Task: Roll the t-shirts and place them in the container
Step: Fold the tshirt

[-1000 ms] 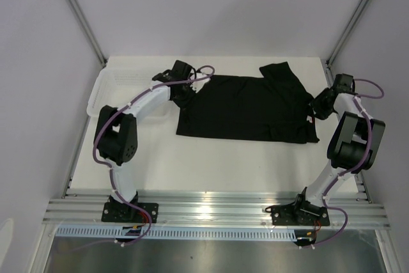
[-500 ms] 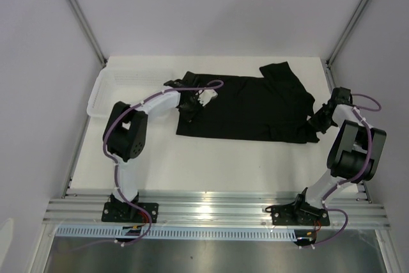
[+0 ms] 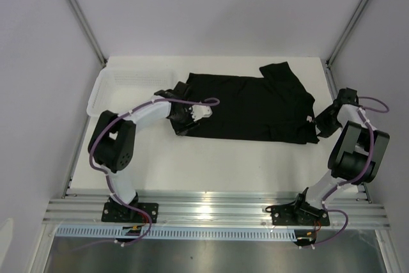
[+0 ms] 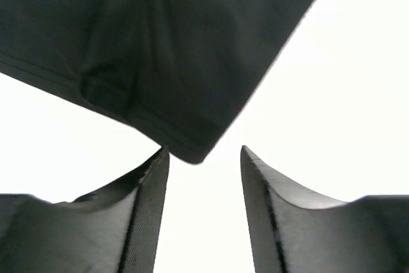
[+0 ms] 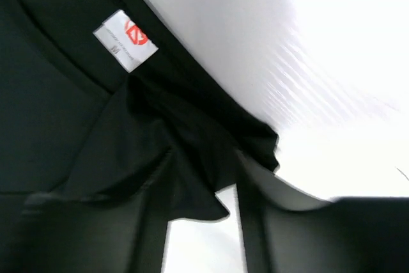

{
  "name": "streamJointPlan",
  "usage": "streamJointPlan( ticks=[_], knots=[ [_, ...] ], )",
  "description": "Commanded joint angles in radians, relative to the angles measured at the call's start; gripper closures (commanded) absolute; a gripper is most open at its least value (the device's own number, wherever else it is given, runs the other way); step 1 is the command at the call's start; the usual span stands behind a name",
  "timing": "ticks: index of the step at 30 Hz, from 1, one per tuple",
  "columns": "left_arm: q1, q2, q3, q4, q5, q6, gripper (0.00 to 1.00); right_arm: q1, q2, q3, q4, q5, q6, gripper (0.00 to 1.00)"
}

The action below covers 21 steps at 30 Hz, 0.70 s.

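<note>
My left pincer [image 4: 204,151] first: jaws apart, nothing in them. The near corner of the t-shirt [image 3: 249,107] pokes right up to the gap between the tips. It lies flat on the table [image 3: 223,164] and touches neither finger, as far as I can see.

My right pincer [image 5: 201,187] is let go too. There's white table showing between the fingers, and a rumpled fold from the neck end droops into the gap, loose rather than pinched. The little pale label [image 5: 125,39] sits just beyond it.

Zooming out, from overhead the shirt is a long black band lying crossways. Its long axis runs left to right, so it stretches from one pincer to the other. Left is over the hemmed end at the near corner. Right is just off the neck end, where the cloth is bunched and a sleeve sticks out toward the back. The white basket [image 3: 105,91] is off to the left, beyond my left arm.

What the next bit hangs on, I reckon, is that the whole shirt lies to the right of my left pincer, and a roll has to travel along that long axis. Left is nearer the tidy, straight end, so that's where I'd start. One corner alone would probably roll crooked though, and the messy neck end likely wants flattening first.
</note>
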State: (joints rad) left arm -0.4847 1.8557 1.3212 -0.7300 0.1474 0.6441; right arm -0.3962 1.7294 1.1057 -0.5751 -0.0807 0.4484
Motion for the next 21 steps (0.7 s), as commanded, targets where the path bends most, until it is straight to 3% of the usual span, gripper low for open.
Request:
streamJointPlan(
  ticks=[1,8,21],
  knots=[
    [0.003,-0.075,-0.078,0.012,0.011,0.218,0.46,-0.015,-0.108,0.008,-0.045,0.061,0.016,0.53],
    [-0.008,-0.044,-0.077,0.047,0.029,0.279,0.4,-0.047,-0.061,-0.09,0.007,-0.01,0.035,0.5],
    [-0.025,0.031,-0.024,0.049,-0.06,0.2,0.45,-0.047,-0.019,-0.116,0.044,-0.034,0.042,0.54]
  ],
)
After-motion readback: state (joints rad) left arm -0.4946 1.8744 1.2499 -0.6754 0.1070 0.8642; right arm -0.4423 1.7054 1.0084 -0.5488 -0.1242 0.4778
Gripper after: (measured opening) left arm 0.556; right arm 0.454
